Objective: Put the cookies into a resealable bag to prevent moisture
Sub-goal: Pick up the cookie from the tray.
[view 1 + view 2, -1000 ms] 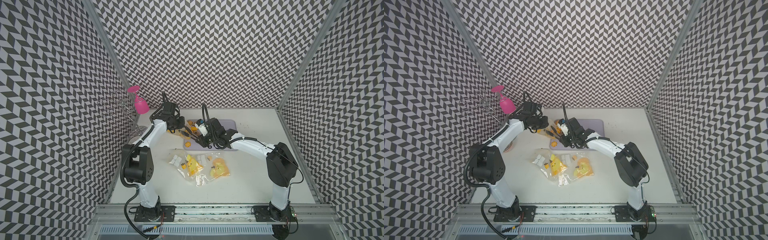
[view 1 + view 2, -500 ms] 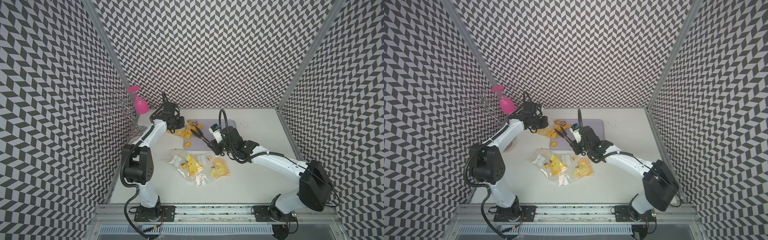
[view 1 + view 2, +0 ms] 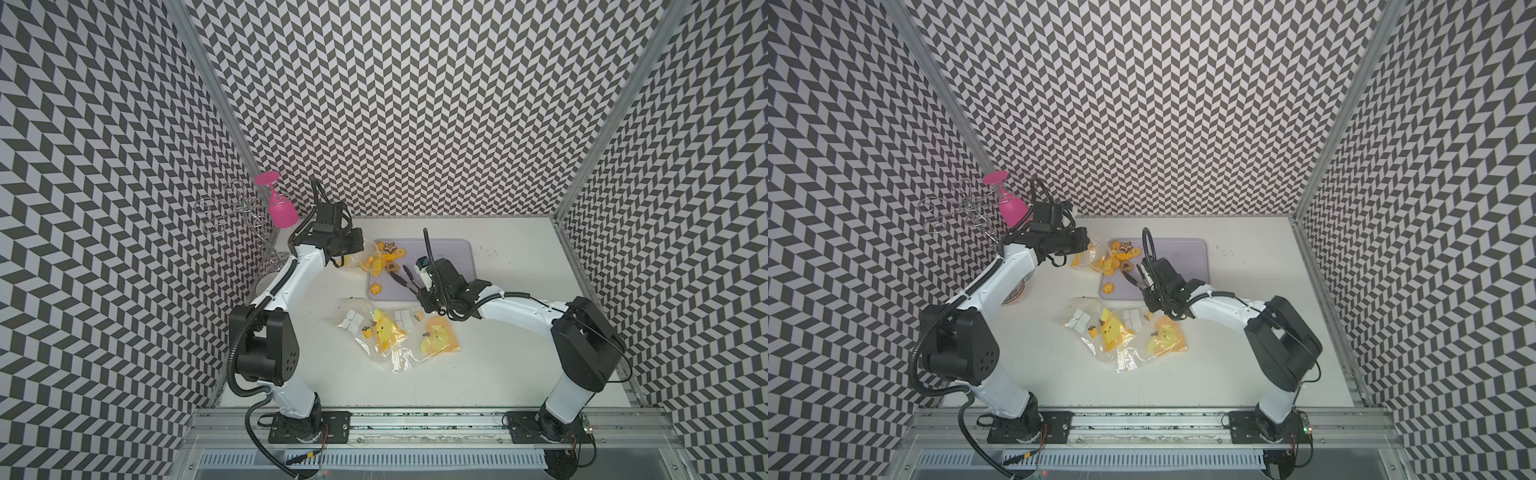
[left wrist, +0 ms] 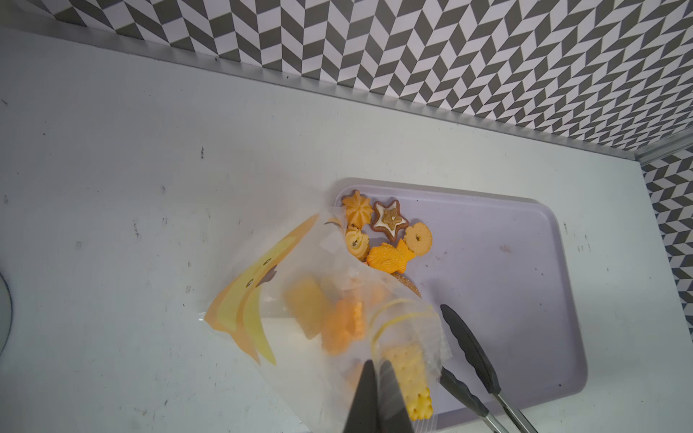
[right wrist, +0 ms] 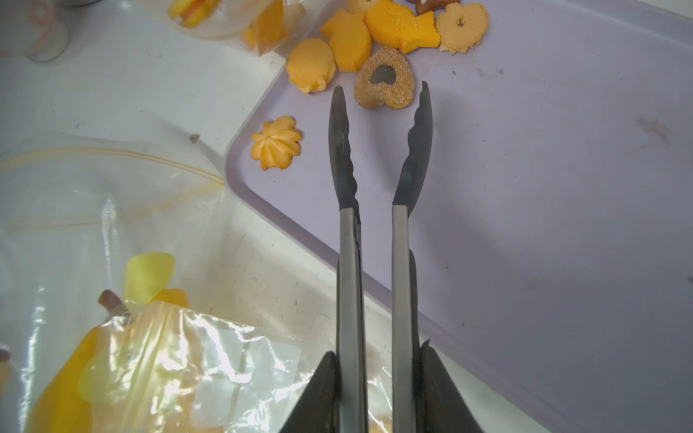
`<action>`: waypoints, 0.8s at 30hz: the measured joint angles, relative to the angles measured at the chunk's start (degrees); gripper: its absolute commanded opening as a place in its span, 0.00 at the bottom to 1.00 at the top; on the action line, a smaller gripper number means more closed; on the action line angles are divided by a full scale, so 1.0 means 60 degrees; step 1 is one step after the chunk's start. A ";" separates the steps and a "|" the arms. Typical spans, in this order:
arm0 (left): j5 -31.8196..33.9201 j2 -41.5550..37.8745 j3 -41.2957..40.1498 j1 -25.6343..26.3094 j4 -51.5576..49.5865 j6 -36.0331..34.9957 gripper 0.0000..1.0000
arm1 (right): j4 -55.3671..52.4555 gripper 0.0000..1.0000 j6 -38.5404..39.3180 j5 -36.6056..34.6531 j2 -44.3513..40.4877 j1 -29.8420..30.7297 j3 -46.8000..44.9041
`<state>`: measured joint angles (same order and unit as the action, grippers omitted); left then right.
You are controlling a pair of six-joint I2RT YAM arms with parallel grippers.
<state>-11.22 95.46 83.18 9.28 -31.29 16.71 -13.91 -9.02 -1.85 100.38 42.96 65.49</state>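
Note:
Several orange-yellow cookies (image 3: 384,257) (image 4: 390,240) (image 5: 375,33) lie clustered at the far-left corner of the lilac tray (image 3: 453,257) (image 4: 506,281) (image 5: 543,187). A single flower cookie (image 3: 375,288) (image 5: 277,147) lies apart from them. My left gripper (image 3: 353,249) (image 4: 377,365) is shut on the edge of a clear resealable bag (image 4: 300,285) with several cookies (image 4: 341,326) inside. My right gripper (image 3: 424,286) (image 5: 377,356) is shut on metal tongs (image 3: 401,276) (image 5: 378,150). Their black tips stand apart and empty, just short of a heart cookie (image 5: 384,77).
Other clear bags with yellow prints (image 3: 386,332) (image 3: 438,340) (image 5: 131,356) lie on the white table in front of the tray. A pink glass (image 3: 280,208) hangs on a wire rack (image 3: 232,208) at the back left. A small dish (image 3: 1013,295) sits under the left arm.
My right arm has drawn the tongs back from the bag's mouth to above the tray's front part. The left arm has moved a little to the left with the bag.

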 measured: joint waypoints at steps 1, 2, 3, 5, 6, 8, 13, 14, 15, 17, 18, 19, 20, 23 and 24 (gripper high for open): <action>0.0000 -0.0018 -0.0004 -0.0022 0.0040 0.0015 0.00 | -0.0004 0.38 0.0004 -0.0029 0.0069 0.0000 0.0066; 0.0000 -0.0018 -0.0007 -0.0044 0.0066 0.0018 0.00 | -0.0033 0.40 -0.0011 -0.0066 0.0120 0.0000 0.0138; 0.0000 -0.0018 -0.0015 -0.0058 0.0087 0.0033 0.00 | -0.0051 0.40 0.0000 -0.0102 0.0168 0.0000 0.0204; -0.0004 -0.0018 -0.0022 -0.0076 0.0102 0.0066 0.00 | -0.0102 0.41 0.0033 -0.0182 0.0273 0.0000 0.0350; -0.0007 -0.0018 -0.0022 -0.0091 0.0109 0.0091 0.00 | -0.0124 0.41 0.0040 -0.0211 0.0342 0.0000 0.0430; -0.0015 -0.0018 -0.0022 -0.0109 0.0131 0.0120 0.00 | -0.0157 0.41 0.0051 -0.0240 0.0517 0.0000 0.0605; -0.0036 -0.0018 -0.0022 -0.0135 0.0135 0.0149 0.00 | -0.0186 0.41 0.0087 -0.0255 0.1020 0.0000 0.0984; -0.0040 -0.0018 -0.0025 -0.0135 0.0135 0.0153 0.00 | -0.0208 0.41 0.0095 -0.0255 0.1129 0.0000 0.1078; -0.0040 -0.0018 -0.0022 -0.0135 0.0135 0.0153 0.00 | -0.0211 0.41 0.0102 -0.0259 0.1235 0.0000 0.1162; -0.0044 -0.0018 -0.0022 -0.0135 0.0135 0.0153 0.00 | -0.0215 0.41 0.0109 -0.0251 0.1424 0.0000 0.1326; -0.0047 -0.0018 -0.0022 -0.0135 0.0135 0.0153 0.00 | -0.0226 0.41 0.0109 -0.0251 0.1512 0.0000 0.1406; -0.0051 -0.0018 -0.0025 -0.0135 0.0135 0.0153 0.00 | -0.0222 0.41 0.0109 -0.0244 0.1566 0.0000 0.1464; -0.0066 -0.0018 -0.0022 -0.0135 0.0135 0.0153 0.00 | -0.0219 0.41 0.0109 -0.0233 0.1636 0.0000 0.1534; -0.0080 -0.0018 -0.0022 -0.0138 0.0135 0.0153 0.00 | -0.0222 0.39 0.0124 -0.0226 0.1796 0.0000 0.1698; -0.0080 -0.0018 -0.0022 -0.0138 0.0135 0.0153 0.00 | -0.0219 0.38 0.0138 -0.0226 0.1851 -0.0004 0.1745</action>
<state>-11.70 95.35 83.05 8.45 -30.48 17.63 -15.22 -8.19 -3.20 111.48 42.94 75.96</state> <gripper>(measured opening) 0.048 0.395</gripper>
